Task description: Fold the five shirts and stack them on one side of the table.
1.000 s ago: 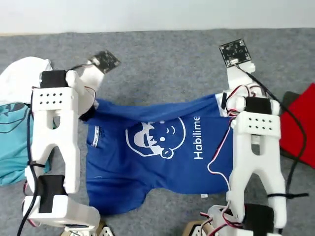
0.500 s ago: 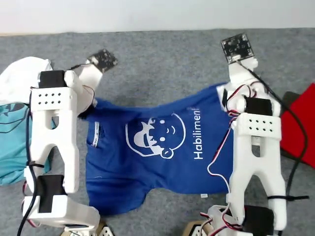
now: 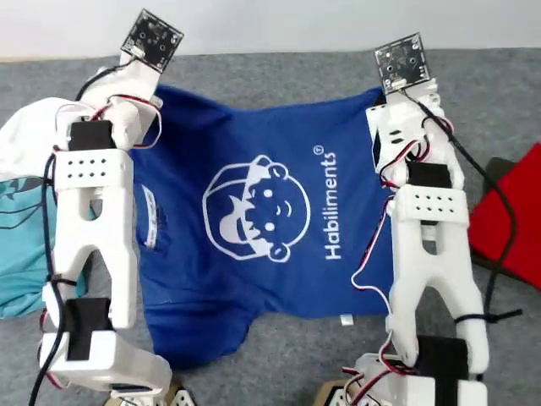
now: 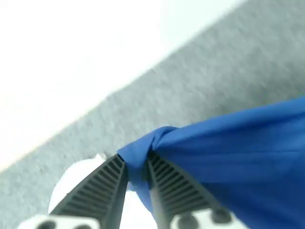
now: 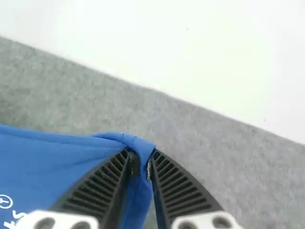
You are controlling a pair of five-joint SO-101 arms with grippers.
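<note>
Blue shirt (image 3: 292, 279) lay with its far edge held up, table centre. Left gripper (image 4: 137, 172) pinched bunched corner at shirt's 11 o'clock; right gripper (image 5: 141, 167) pinched hem corner at 1 o'clock.

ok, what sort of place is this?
Probably a lab bench for shirt-folding trials: grey felt-topped table with a bare white wall behind, left gripper and right gripper pinching a blue shirt, teal shirt heaped aside.

blue shirt (image 3: 254, 254): edges under arms (image 3: 91, 245) | teal shirt (image 3: 21, 245): cut at edge | red shirt (image 3: 528, 211): cut at edge
</note>
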